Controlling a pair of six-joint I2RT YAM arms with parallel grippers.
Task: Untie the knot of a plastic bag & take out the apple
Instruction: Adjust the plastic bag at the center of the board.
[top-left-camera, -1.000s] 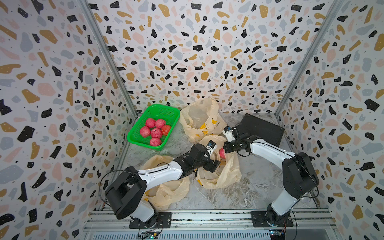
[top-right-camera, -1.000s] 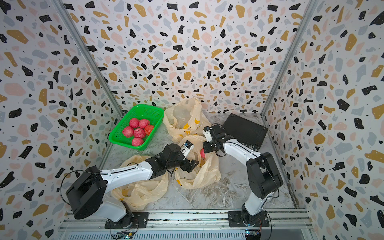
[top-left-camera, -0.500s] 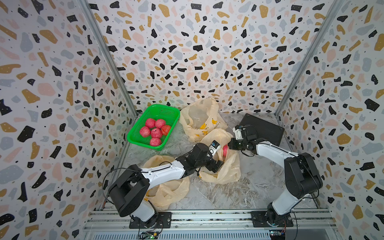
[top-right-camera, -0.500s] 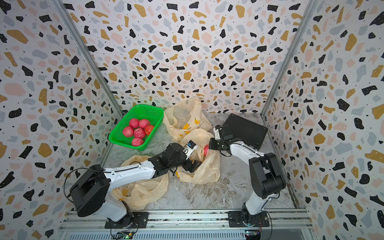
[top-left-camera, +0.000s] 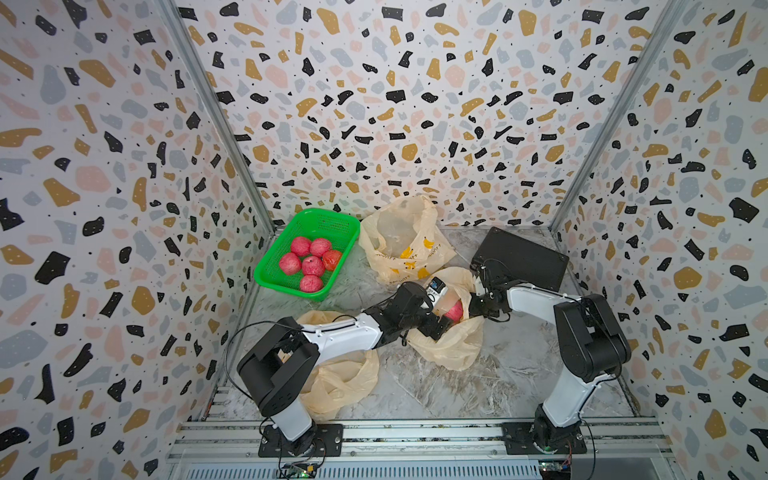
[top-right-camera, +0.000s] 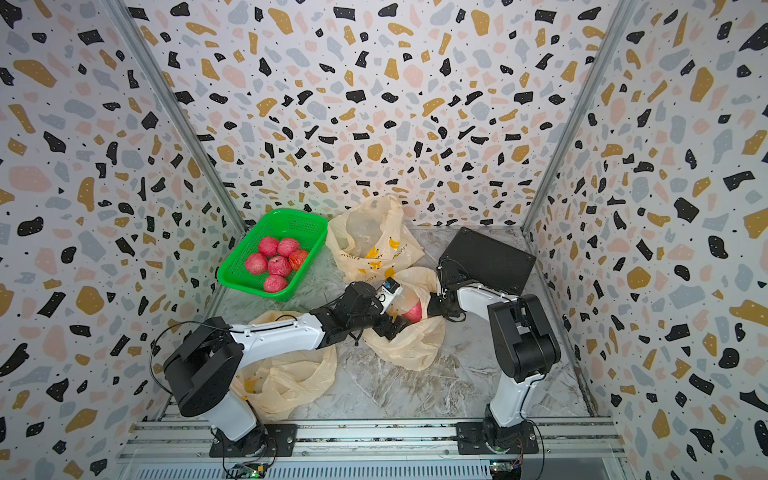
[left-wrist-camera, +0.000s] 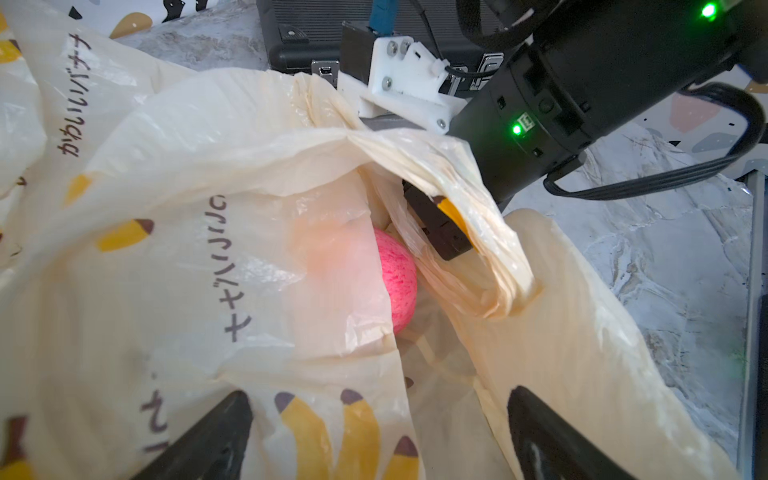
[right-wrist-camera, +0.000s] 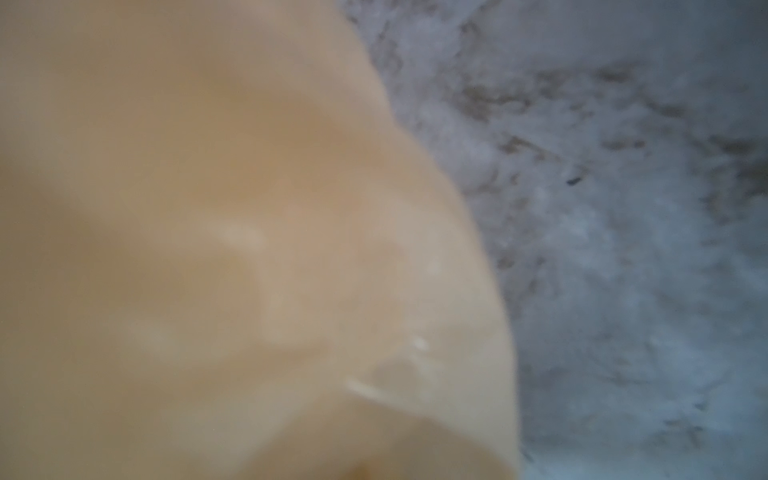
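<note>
A cream plastic bag (top-left-camera: 453, 347) (top-right-camera: 409, 349) printed with bananas lies mid-table with its mouth gaping; no knot shows. A pink-red apple (top-left-camera: 456, 311) (left-wrist-camera: 399, 286) sits inside, half veiled by plastic. My left gripper (top-left-camera: 441, 323) (left-wrist-camera: 380, 436) stands open at the mouth, one finger (left-wrist-camera: 216, 440) over the bag's printed side, nothing held. My right gripper (top-left-camera: 474, 308) is shut on the bag's bunched rim, its fingers (left-wrist-camera: 442, 235) just beside the apple. The right wrist view gives only blurred cream plastic bag (right-wrist-camera: 208, 249) and grey marbled table top.
A green basket (top-left-camera: 286, 286) with several apples stands at the back left. Two more cream bags lie about, one at the back (top-left-camera: 403, 241) and one under my left arm (top-left-camera: 345, 376). A black case (top-left-camera: 523, 257) sits at the back right. Walls close three sides.
My right gripper has drawn the bag's rim to the right and nearer, widening the mouth and baring more of the apple. My left gripper has edged right toward the opening.
</note>
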